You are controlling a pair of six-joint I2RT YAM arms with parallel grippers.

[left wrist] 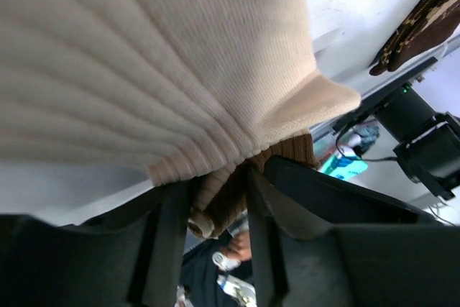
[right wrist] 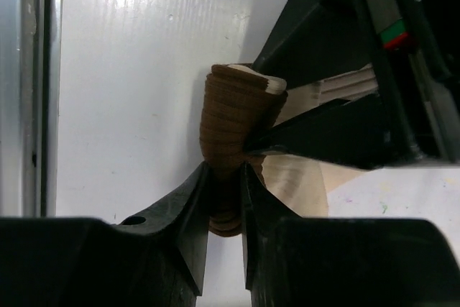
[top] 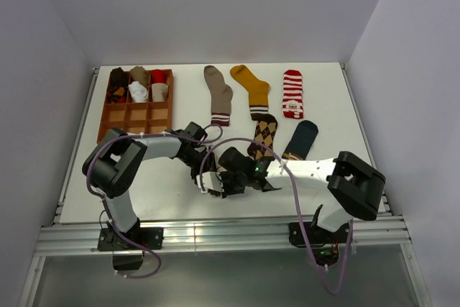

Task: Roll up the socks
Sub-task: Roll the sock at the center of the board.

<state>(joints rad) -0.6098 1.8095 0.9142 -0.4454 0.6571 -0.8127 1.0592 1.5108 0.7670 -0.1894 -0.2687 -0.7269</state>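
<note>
1. While the right jaws pinch the cream-and-brown sock at the near middle of the tabletop, we judge the step in hand to be rolling this sock. Its brown end is already wound into a tight brown coil.
2. The left jaws are parted around the brown coil, just under the cream ribbed body. The right jaws clamp the lower part of the coil from the near side, and a finger of the other arm touches the coil from the right.
3. To do it well, we would let one pair anchor the coil while the other feeds cream fabric onto it under light tension, so the layers stack evenly with no slack. The pinch should be firm but not crush the coil out of shape.
4. We would work low over the tabletop and slowly, since the two sets of fingers crowd each other. The argyle sock lies just beyond the wrists and could get dragged.
5. From above, the arms cover the sock almost wholly, so we cannot tell how much is left unrolled.
6. In the left wrist view the fabric fills the upper left of the picture, and in the right wrist view the cream part is mostly behind a black finger.
7. The wooden grid tray holds bundles in its far row: rolled-up socks in brown, white and red.
</note>
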